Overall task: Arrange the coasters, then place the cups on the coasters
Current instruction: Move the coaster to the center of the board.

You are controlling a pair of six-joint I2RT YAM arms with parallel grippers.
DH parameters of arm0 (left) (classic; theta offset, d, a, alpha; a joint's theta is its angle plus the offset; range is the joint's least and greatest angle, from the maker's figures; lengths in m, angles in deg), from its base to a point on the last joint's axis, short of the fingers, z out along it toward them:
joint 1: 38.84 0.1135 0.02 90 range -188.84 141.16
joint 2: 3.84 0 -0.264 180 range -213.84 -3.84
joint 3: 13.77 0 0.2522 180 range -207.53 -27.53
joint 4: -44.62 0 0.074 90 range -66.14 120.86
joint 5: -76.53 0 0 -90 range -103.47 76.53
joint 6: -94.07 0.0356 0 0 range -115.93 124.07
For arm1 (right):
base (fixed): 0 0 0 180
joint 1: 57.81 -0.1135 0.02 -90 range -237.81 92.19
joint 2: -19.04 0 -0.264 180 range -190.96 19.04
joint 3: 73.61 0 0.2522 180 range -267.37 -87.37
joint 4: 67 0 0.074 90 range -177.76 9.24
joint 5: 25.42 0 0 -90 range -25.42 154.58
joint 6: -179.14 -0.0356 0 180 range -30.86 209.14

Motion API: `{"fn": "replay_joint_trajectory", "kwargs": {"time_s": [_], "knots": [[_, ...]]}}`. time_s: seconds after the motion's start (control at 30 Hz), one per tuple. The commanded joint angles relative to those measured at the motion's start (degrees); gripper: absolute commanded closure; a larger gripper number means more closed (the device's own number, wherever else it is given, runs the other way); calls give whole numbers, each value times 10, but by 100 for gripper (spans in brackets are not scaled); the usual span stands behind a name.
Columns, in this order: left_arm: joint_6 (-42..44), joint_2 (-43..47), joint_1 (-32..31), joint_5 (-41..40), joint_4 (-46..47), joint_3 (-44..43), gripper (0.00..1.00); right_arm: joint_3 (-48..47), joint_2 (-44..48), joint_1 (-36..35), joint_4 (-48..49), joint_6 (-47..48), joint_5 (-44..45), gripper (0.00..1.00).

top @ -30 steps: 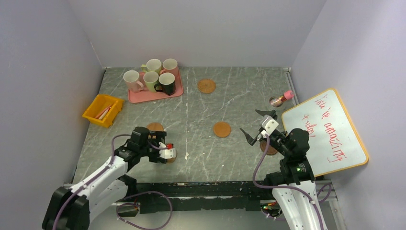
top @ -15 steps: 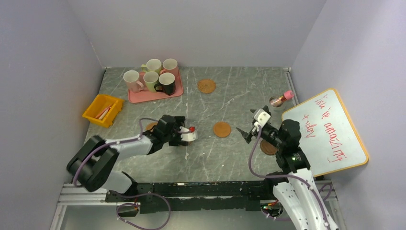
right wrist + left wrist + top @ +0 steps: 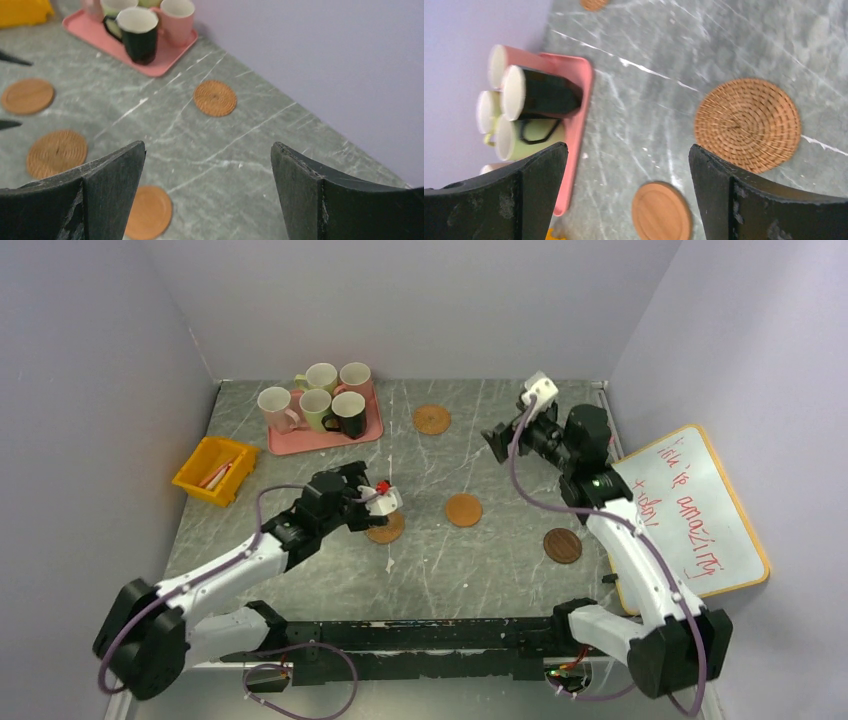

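Several cups [image 3: 320,398] stand on a pink tray [image 3: 300,443] at the back left; the black cup [image 3: 541,92] [image 3: 137,35] is at its front. Coasters lie apart on the table: a woven coaster [image 3: 431,420] [image 3: 215,98] at the back, a smooth orange coaster [image 3: 463,510] [image 3: 149,212] in the middle, a dark brown coaster [image 3: 562,546] at the right. My left gripper [image 3: 375,505] [image 3: 628,150] hangs open and empty well above the table, near a second woven coaster [image 3: 385,530] [image 3: 748,125], beside a smooth wooden coaster [image 3: 661,211] [image 3: 27,96]. My right gripper [image 3: 505,430] [image 3: 208,146] is open, empty and high at the back right.
A yellow bin [image 3: 215,470] sits at the left edge. A whiteboard [image 3: 690,515] leans along the right side. Walls close in the back and both sides.
My left gripper has moved up and a little back; the woven coaster now lies below it. My right arm has risen and swung to the back right.
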Motion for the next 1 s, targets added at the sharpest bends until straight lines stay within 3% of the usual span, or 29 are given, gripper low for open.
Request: {"fn": "replay_joint_trajectory", "kwargs": {"time_s": [0.0, 0.1, 0.27, 0.37, 0.77, 0.97], "knots": [[-34, 65, 18, 22, -17, 10, 4, -82, -75, -14, 46, -100, 85, 0], [-32, 104, 45, 66, -23, 23, 4, -106, -116, -32, 34, -115, 123, 0], [-8, 167, 123, 243, -26, 62, 4, -93, -142, -76, 54, -79, 162, 0], [-19, 172, 139, 275, -25, 63, 4, -96, -167, -103, 60, -58, 191, 0], [-125, 163, 146, 194, 122, 123, 4, -50, -245, -260, 142, -66, 363, 0], [-139, 183, 146, 196, 148, 144, 4, -22, -265, -267, 173, -71, 382, 0]]}}
